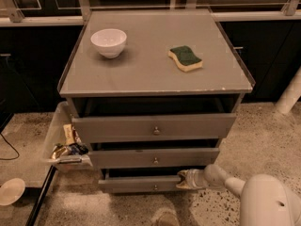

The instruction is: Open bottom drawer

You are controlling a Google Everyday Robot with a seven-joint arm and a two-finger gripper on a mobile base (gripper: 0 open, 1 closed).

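A grey cabinet has three flat-fronted drawers, each with a small round knob. The bottom drawer (136, 184) is the narrowest and lowest, and its front stands slightly forward with a dark gap above it. Its knob (155, 188) is free. My gripper (184, 179) reaches in from the lower right and sits at the drawer's right top corner, touching its edge. The white arm (263, 201) fills the lower right corner.
The mid drawer (154, 157) and the widest top drawer (153, 127) sit above. A white bowl (108, 42) and a green-yellow sponge (186, 58) lie on the cabinet top. A clear bin of snacks (63, 145) hangs at the left. A white plate (10, 191) lies on the floor.
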